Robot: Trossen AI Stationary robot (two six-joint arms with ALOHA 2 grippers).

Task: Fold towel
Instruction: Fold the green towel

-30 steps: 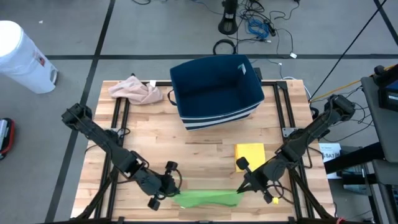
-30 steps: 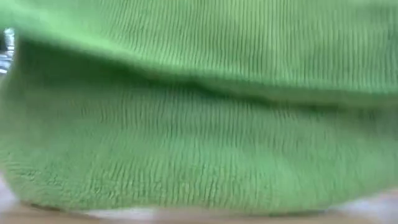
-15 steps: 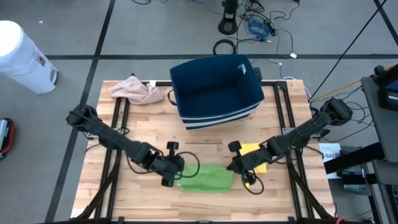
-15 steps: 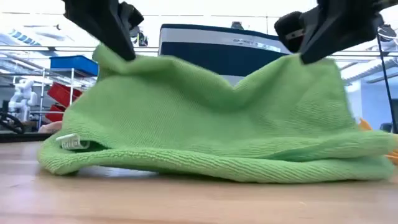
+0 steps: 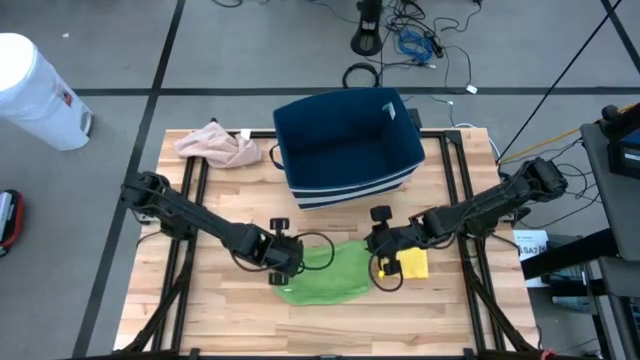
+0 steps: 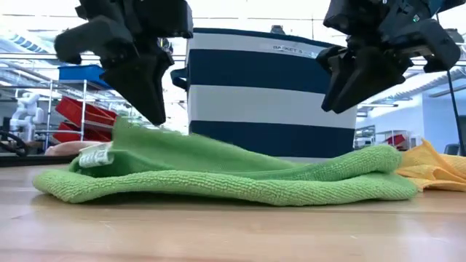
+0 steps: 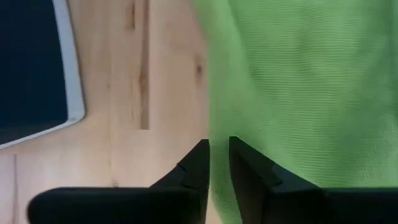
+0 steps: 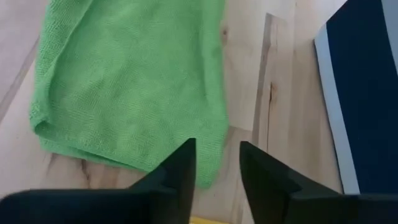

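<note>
As jaws gape, towel [image 5: 325, 274] folded, edges free

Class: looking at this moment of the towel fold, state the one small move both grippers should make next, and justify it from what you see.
Probably lift both grippers straight up and clear. The green towel lies doubled over on the table; the right gripper stands open above its edge with nothing between the fingers, and the left gripper hangs just over the opposite end, so the fold looks released.

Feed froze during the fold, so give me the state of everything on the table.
Green towel: folded over, lying flat, released.
Left hand: open, above towel's edge.
Right hand: open, empty, beside towel.
Blue basket: upright, looks empty.
Yellow cloth: flat.
Pink cloth: crumpled.
</note>
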